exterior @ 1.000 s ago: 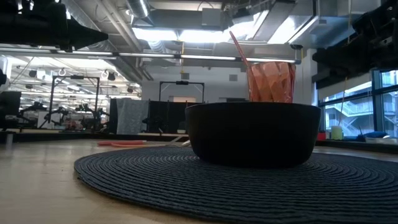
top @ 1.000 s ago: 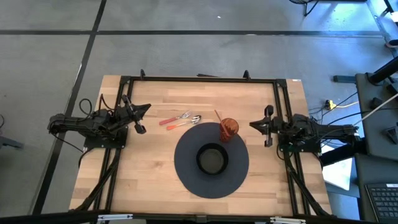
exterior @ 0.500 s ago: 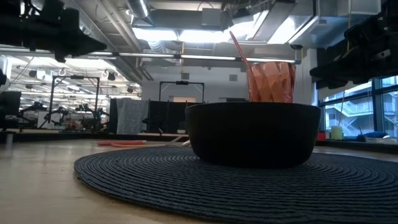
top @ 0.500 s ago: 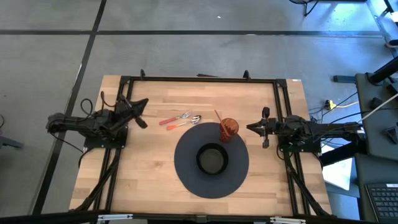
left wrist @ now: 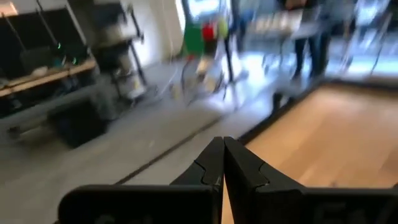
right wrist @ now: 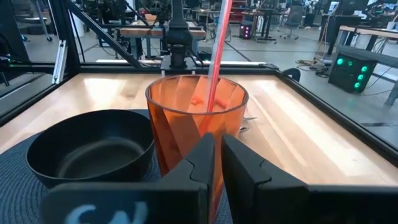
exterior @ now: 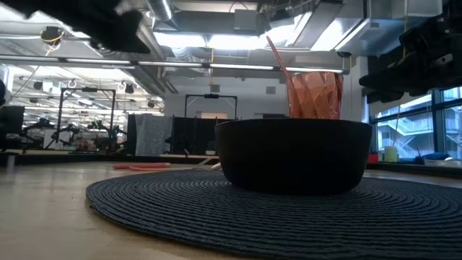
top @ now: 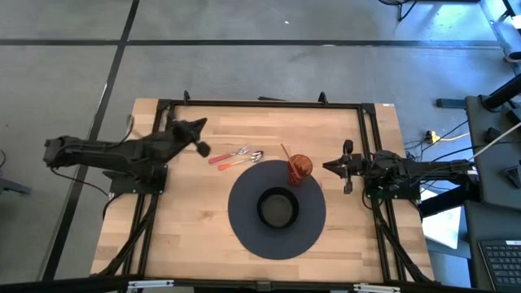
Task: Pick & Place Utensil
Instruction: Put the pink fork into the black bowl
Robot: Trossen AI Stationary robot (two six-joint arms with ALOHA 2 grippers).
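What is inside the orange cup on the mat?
The orange cup holds one slim red item, standing tilted with its top sticking up past the rim. Its lower end is down in the cup, blurred by the tinted wall, so its type cannot be told.

Bright overhead ceiling lights, glare in low view, motion-blurred left wrist view.

A grey concrete floor [top: 244, 69] crossed by dark lines surrounds the wooden worktop [top: 203, 236], while bright ceiling lights [exterior: 216, 40] and tall windows [exterior: 404, 130] fill the workshop behind.
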